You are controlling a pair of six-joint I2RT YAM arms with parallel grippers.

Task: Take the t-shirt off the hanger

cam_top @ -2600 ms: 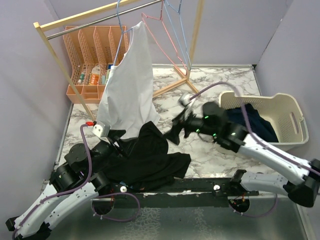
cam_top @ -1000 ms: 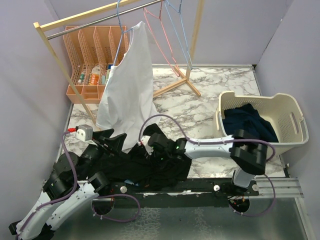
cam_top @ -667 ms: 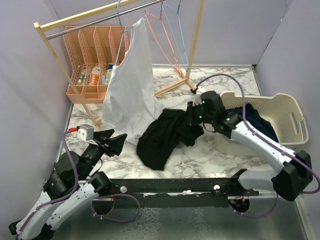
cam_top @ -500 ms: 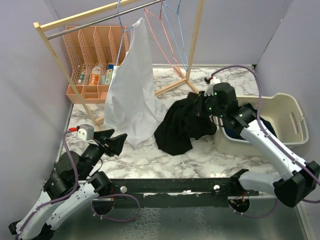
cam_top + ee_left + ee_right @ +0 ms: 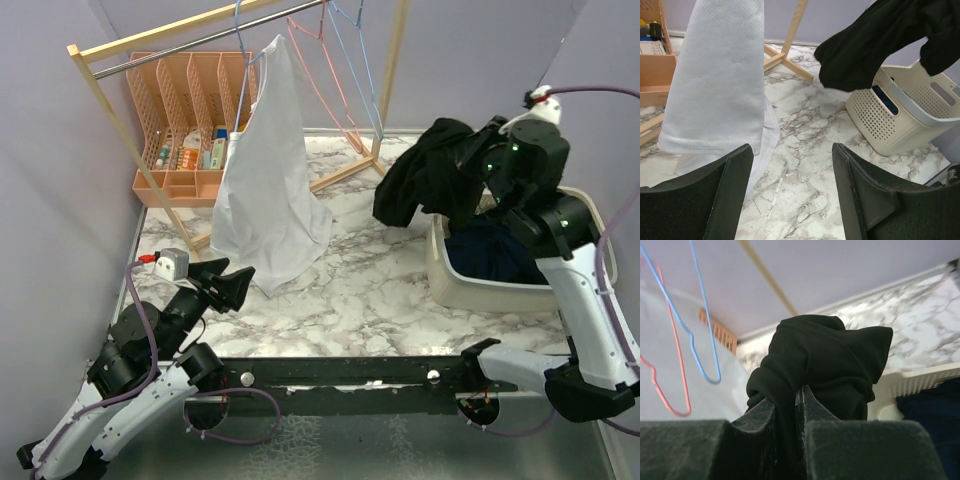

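A white t-shirt [image 5: 265,190] [image 5: 722,75] hangs from a blue hanger [image 5: 238,90] on the rail, its hem resting on the marble table. My right gripper [image 5: 472,162] [image 5: 788,397] is raised high at the right and is shut on a black t-shirt [image 5: 430,165] [image 5: 875,40] [image 5: 825,360]. The shirt dangles bunched above the left rim of the basket [image 5: 590,215]. My left gripper [image 5: 238,280] [image 5: 792,147] hovers well above the table at the front left, open and holding nothing. It sits just short of the white shirt's hem.
The cream basket [image 5: 905,110] [image 5: 920,380] holds a dark blue garment [image 5: 495,250]. Empty pink [image 5: 320,90] and blue [image 5: 360,60] hangers hang on the wooden rack. An orange organizer [image 5: 180,100] stands at the back left.
My right arm has lifted the black t-shirt off the front of the table and carried it up and right to above the basket. The left arm has stayed put.
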